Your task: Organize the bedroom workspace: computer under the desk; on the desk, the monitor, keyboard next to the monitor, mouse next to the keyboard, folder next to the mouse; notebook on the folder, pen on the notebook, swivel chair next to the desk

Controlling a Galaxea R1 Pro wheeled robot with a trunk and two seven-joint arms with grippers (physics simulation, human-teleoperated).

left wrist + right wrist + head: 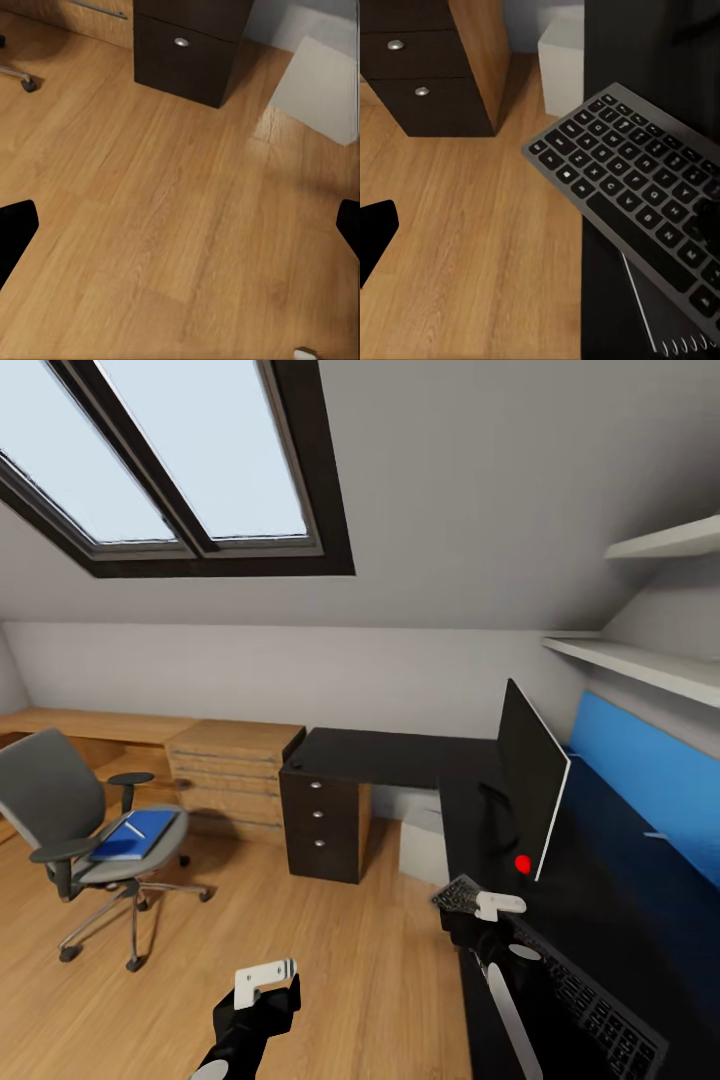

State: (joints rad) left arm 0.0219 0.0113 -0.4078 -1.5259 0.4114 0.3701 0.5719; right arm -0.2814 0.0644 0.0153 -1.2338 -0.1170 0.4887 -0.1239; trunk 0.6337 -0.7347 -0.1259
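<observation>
Along the right-hand wall of an attic bedroom, the L-shaped black desk (pixel 400 755) runs beneath a blue back panel (pixel 640 780), its drawer block (pixel 322 825) with round silver knobs standing at the left end of the short far leg and the light-grey computer (pixel 425 845) tucked in the gap under the top. The monitor (pixel 530 790) stands upright on the desk, turned edge-on to the head camera. Nearer the robot, the keyboard (pixel 637 180) lies on the desktop with one corner jutting past the desk's front edge over the floor; in the right wrist view a dark-grey spiral notebook (pixel 671 319) lies under its near end. The right gripper (pixel 490 915) hovers just over that overhanging end, one black finger (pixel 371 240) well out to the side, so the jaws stand wide apart and hold nothing. The left gripper (pixel 262 985) hangs low over bare wooden floor (pixel 172 225), fingers spread to either side, also empty. A broad stretch of open planks separates desk from swivel chair (pixel 85 810), which sits well apart at the left with the blue folder (pixel 135 834) flat on its seat and a thin white pen (pixel 134 828) lying on the folder. Behind the chair a light-wood drawer chest (pixel 232 770) meets the desk's far end, under a dark-framed skylight (pixel 180 460); white shelves (pixel 650 655) line the right wall.
</observation>
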